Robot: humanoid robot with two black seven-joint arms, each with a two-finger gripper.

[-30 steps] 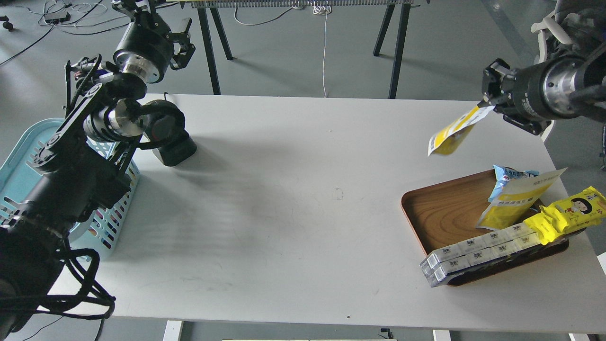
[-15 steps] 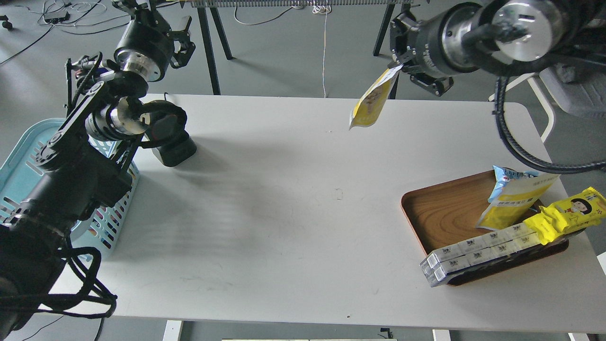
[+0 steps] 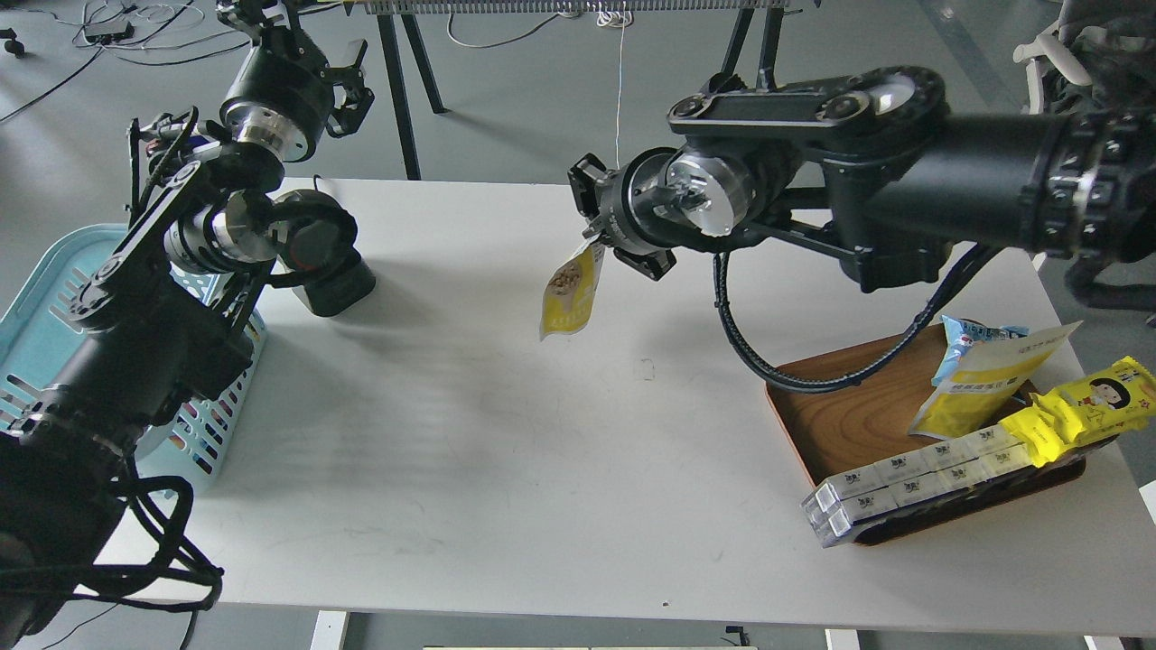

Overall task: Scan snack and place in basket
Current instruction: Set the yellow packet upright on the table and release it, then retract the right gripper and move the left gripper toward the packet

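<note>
Above the middle of the white tabletop [image 3: 506,433], the flat white-and-yellow snack pouch [image 3: 571,291] is held hanging by its top edge in the right pincer [image 3: 591,236], closed on it. The carry-to-scan step is judged in hand. The black scanner-like device [image 3: 330,271] and the light blue slotted plastic basket [image 3: 36,280] are well apart leftward; presentation of the print is called for next. The left pincer [image 3: 348,77] is raised and open.

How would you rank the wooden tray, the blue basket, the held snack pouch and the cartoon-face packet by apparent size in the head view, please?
1. Wooden tray and basket: unsure, since the left arm hides much of the basket.
2. Cartoon-face packet.
3. Snack, seen partly edge-on.
</note>
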